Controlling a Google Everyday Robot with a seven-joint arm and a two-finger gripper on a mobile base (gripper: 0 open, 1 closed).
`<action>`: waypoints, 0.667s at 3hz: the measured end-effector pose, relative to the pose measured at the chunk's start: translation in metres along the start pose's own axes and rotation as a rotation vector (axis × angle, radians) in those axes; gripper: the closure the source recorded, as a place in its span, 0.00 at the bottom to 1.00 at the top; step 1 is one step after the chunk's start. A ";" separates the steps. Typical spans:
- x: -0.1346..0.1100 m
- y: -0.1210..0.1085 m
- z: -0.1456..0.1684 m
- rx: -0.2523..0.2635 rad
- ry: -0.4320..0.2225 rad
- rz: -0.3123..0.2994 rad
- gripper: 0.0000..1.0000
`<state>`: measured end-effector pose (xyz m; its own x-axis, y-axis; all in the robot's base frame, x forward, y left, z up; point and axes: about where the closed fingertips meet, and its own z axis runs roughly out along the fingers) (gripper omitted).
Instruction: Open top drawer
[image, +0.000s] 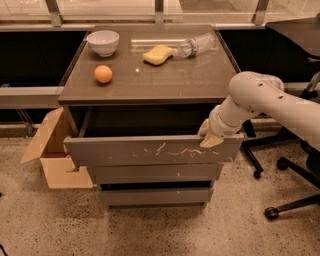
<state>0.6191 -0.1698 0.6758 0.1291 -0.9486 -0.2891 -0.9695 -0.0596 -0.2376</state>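
The top drawer is seen pulled out beneath the tabletop's front edge. The gripper is placed on its upper rim below the front right corner; whether it is clamped cannot be told.

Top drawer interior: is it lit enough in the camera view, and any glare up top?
Camera view: the top drawer interior sits in deep shadow, contents unreadable; pale reflections streak the cabinet top near the bottle; the gripper at the drawer front's right upper edge is evenly lit.
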 end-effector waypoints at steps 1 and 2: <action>0.000 0.000 0.000 0.000 0.000 0.000 0.51; 0.000 0.000 0.000 0.000 0.000 0.000 0.28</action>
<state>0.6191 -0.1698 0.6758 0.1292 -0.9486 -0.2891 -0.9696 -0.0596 -0.2375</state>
